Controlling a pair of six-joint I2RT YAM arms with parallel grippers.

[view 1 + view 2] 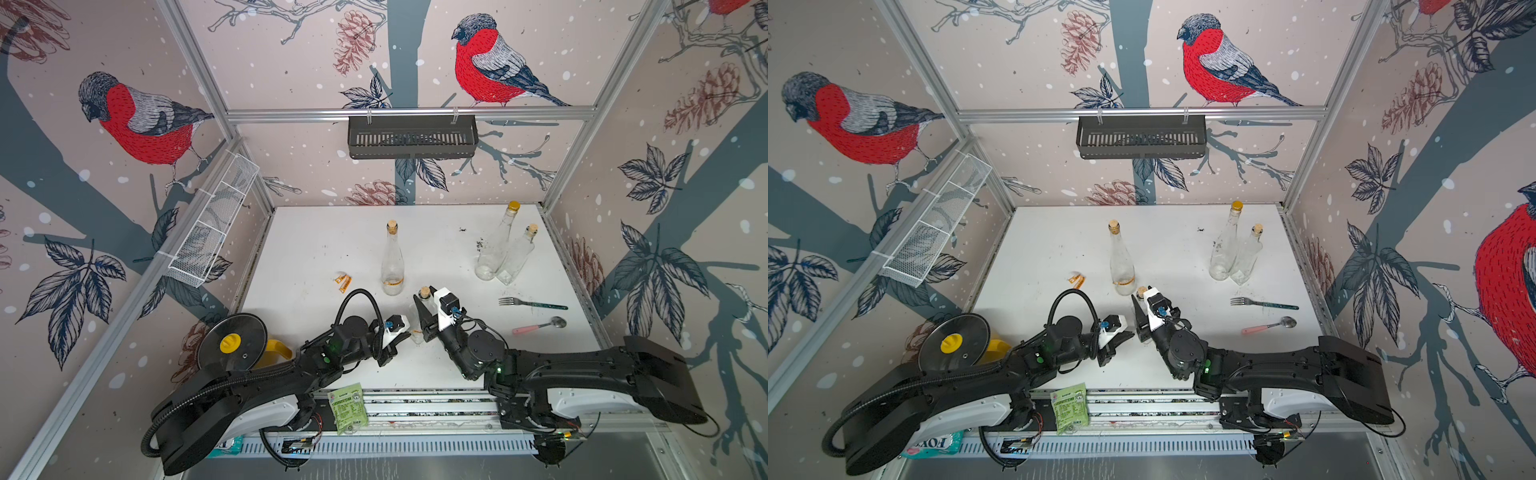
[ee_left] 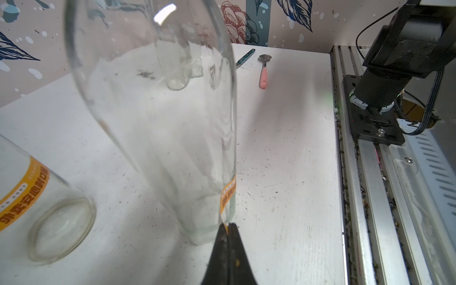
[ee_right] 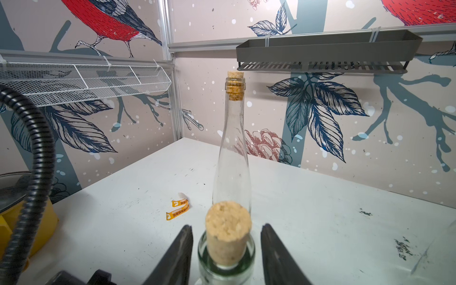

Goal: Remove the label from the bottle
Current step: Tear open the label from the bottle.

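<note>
A clear glass bottle (image 2: 160,123) with a cork (image 3: 228,229) stands near the table's front, between my two grippers (image 1: 417,332). An orange label (image 2: 228,195) clings to its lower side. My left gripper (image 2: 228,225) is shut on the label's lower end, right at the bottle's base (image 1: 406,336). My right gripper (image 3: 227,237) is open around the corked neck, and its fingers (image 3: 180,251) stand clear of the glass on both sides (image 1: 424,301).
A second corked bottle (image 1: 392,266) with an orange band stands just behind. A loose label strip (image 1: 343,281) lies to its left. Two more bottles (image 1: 494,245) stand at the back right. A fork (image 1: 532,304) and a pink-handled spoon (image 1: 540,325) lie at the right.
</note>
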